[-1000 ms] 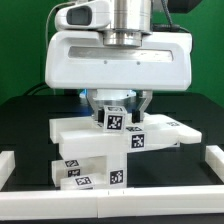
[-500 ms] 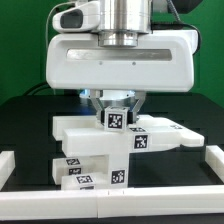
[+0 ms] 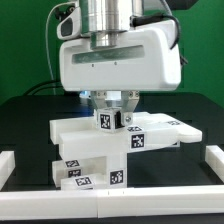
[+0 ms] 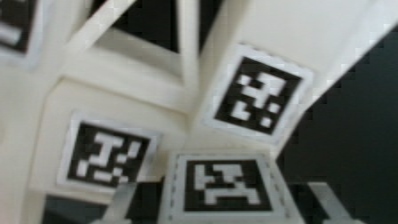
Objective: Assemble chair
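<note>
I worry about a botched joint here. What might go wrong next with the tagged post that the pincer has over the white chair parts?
The pincer seems to clamp most of the post, and it looks tilted in the exterior view: the post may seat crooked or jam. The slab under it rests on other loose parts, so pressing or twisting might shift the stack.

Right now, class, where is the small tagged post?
In the exterior view, the small tagged post stands mid-frame between the fingers, rising from the chair's flat slab.
</note>
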Action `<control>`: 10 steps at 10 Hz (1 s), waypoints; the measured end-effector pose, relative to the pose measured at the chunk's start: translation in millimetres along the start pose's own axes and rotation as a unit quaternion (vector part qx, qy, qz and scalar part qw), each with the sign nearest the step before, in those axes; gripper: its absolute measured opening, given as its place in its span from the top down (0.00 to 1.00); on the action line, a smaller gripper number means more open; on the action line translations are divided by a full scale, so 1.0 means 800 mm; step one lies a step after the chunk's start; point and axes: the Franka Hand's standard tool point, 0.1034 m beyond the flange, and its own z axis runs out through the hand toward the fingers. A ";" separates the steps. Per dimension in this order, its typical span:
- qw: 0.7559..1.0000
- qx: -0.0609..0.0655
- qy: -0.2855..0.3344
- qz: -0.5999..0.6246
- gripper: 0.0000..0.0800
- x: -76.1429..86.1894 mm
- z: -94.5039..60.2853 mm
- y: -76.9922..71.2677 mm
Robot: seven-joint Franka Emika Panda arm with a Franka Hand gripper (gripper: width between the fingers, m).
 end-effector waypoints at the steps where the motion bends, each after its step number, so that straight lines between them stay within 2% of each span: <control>1: 0.998 0.007 -0.006 0.057 0.67 0.001 0.000 0.000; 3: 0.993 0.018 -0.009 0.113 0.67 0.004 -0.001 0.000; 4: 0.988 0.018 -0.011 0.154 0.67 0.003 -0.001 -0.001; 6: 0.988 0.018 -0.011 0.154 0.67 0.003 -0.001 -0.001; 7: 0.989 0.018 -0.011 0.147 0.37 0.003 -0.001 -0.001; 8: 0.992 0.017 -0.010 0.128 0.37 0.003 -0.001 -0.001; 9: 1.000 0.013 -0.008 0.025 0.25 0.000 -0.001 -0.002; 10: 0.999 0.008 -0.010 -0.052 0.20 -0.003 0.000 -0.003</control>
